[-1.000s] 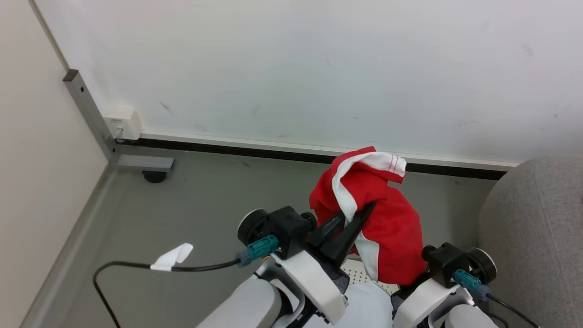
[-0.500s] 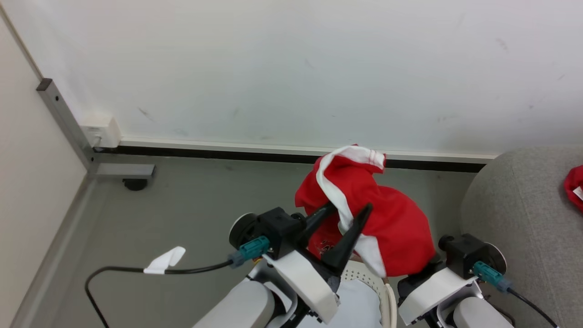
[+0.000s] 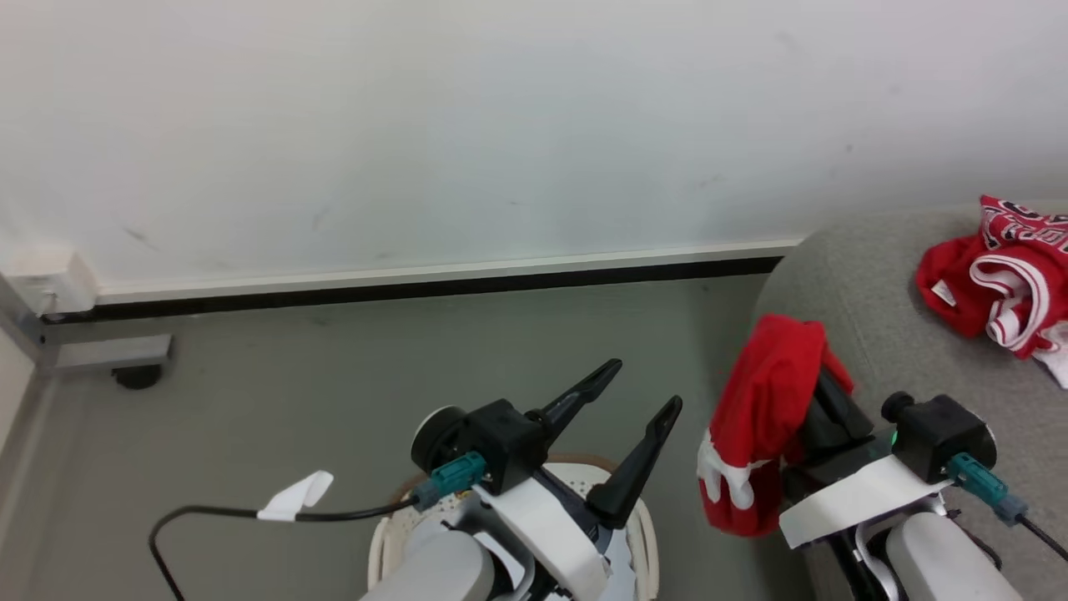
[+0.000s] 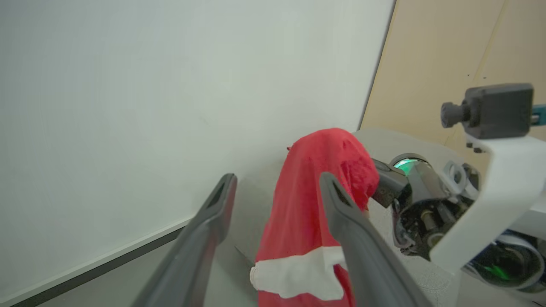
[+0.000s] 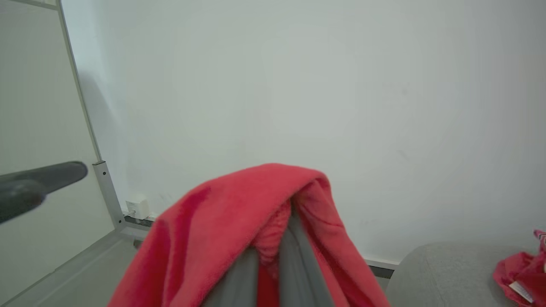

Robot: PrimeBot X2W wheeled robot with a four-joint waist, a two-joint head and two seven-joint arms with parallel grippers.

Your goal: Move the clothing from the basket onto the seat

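Draping limp red clothing [image 3: 766, 405] | right hand [image 5: 276, 260] clamped | left hand [image 3: 644, 386] splayed

The left claw [image 3: 642, 386] has two long, tapered matte-black fingers [image 3: 580, 389]. At its 8 o'clock a black camera block [image 3: 501, 434] sits on a white bracket [image 3: 542, 534]. Its teal connector [image 3: 448, 480] feeds a black cable [image 3: 359, 511] tagged with white tape [image 3: 296, 494]. The forearms [image 3: 425, 572] are pale grey.

The crumpled red garment [image 3: 997, 280] on the seat [image 3: 868, 284], at the far right of the head view, bears black-and-white letters [image 3: 1025, 224] along its top fold, too creased and cut off to read, and its small white tag [image 3: 945, 292] shows nothing legible.
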